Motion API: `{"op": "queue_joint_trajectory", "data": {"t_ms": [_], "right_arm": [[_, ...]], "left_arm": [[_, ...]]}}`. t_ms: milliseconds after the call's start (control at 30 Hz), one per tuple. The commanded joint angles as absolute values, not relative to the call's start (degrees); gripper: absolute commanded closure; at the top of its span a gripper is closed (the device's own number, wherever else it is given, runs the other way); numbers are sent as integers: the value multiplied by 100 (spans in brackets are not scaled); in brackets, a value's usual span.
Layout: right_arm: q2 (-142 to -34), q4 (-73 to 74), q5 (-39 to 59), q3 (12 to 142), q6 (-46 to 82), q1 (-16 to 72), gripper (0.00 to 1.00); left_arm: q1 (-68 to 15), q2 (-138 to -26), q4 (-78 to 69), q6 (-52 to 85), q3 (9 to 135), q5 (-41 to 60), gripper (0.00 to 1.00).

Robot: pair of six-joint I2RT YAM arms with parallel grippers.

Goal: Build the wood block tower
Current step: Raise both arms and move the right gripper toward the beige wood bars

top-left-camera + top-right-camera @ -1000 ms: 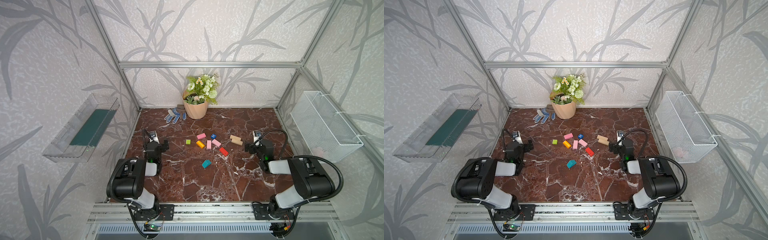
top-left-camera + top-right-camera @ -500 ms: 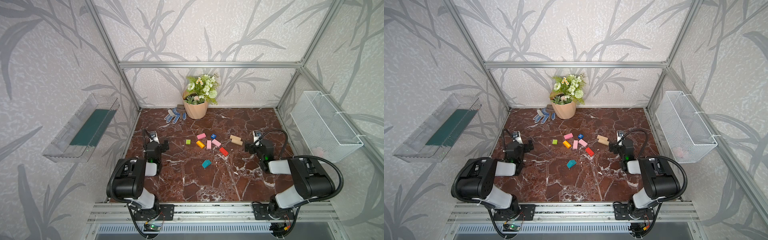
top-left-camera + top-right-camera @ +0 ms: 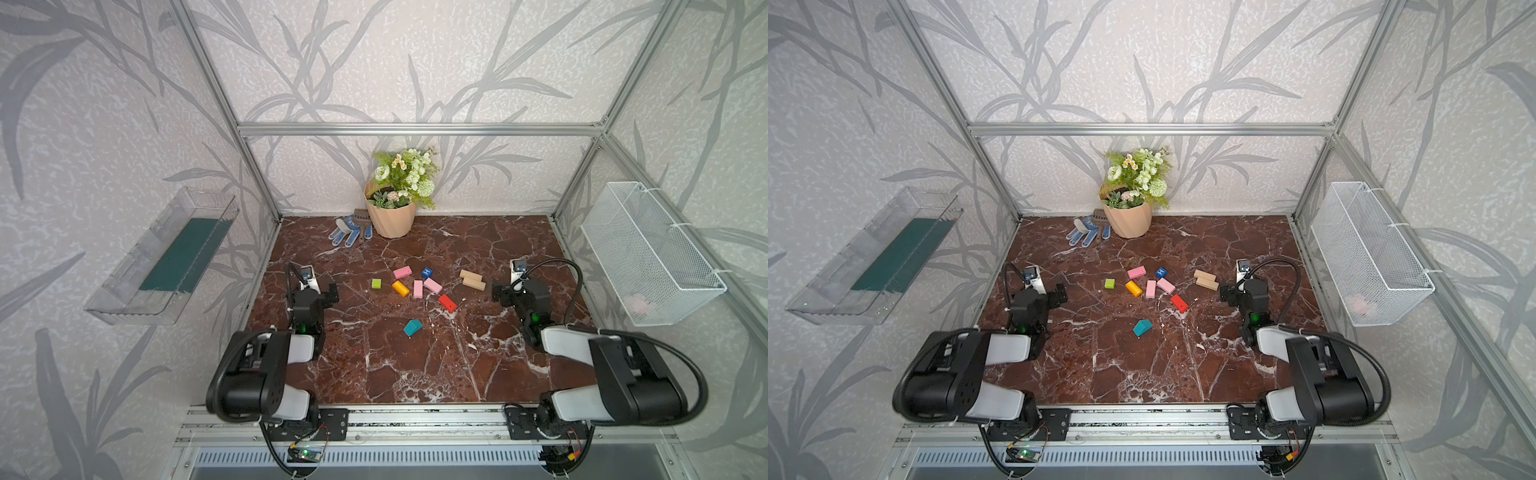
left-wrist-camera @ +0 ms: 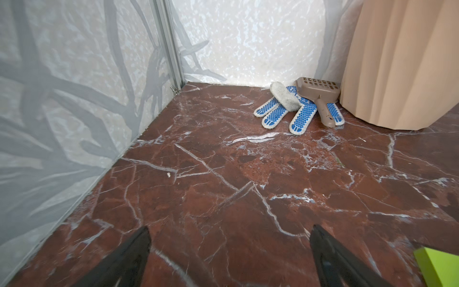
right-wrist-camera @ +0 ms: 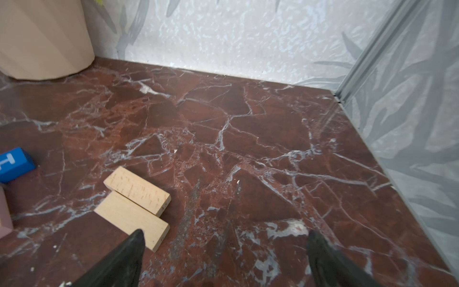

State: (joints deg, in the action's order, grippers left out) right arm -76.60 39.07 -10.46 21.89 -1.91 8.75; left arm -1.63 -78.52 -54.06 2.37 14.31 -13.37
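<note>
The wood blocks lie loose on the marble floor, none stacked, and no tower is in view. In both top views I see a green cube (image 3: 376, 283), an orange block (image 3: 400, 288), three pink blocks (image 3: 418, 289), a blue "H" cube (image 3: 1160, 272), a red block (image 3: 447, 303), a teal house piece (image 3: 412, 328) and two tan blocks (image 3: 473, 279) side by side. My left gripper (image 4: 229, 228) is open and empty, left of the green cube (image 4: 439, 266). My right gripper (image 5: 224, 233) is open and empty, just right of the tan blocks (image 5: 131, 220).
A beige flowerpot (image 3: 391, 216) stands at the back wall with blue-white gloves (image 3: 345, 232) and a brown scoop beside it. A clear tray (image 3: 166, 257) hangs on the left wall, a wire basket (image 3: 648, 253) on the right. Metal frame posts edge the floor.
</note>
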Motion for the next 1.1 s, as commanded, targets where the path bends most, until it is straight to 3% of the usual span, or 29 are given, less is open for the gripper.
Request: {"op": "queue_joint_trajectory", "data": {"t_ms": [0,100,200,333,433,533,767,867,967,1067], "right_arm": [[-6614,1788,-2035,2658,881,905,1],[-5892,718,-2417,2619,2318,883,1],[-5164,841,-2349,2127,2737,807,1],[-4057,1123,-2584,1201,3385,748,1],[-3306,1076,-2015,935,3153,721,1],[-2959,1252,-1547,772,2873,728,1],[-3998,1706,-1194,1041,2802,755,1],[-5106,1837,-1034,1569,2587,942,1],[-6225,1623,-1056,2348,2152,1430,1],[-7001,1255,-1656,3056,1569,2240,1]], "left_arm": [[-255,-6344,-3861,1221,1556,-2376,1],[-273,-4868,-1370,2384,1988,-2253,1],[-231,-4271,-1327,2772,1665,-2090,1],[-173,-4544,-1172,3493,1495,-2099,1],[80,-4963,191,4627,1915,-2715,1],[482,-5610,-234,4328,2088,-1688,1],[530,-7177,970,4299,3435,-1274,1],[541,-7258,880,4396,3454,-1382,1],[537,-7167,320,3944,3360,-873,1],[536,-6942,273,3568,3398,-902,1]]}}
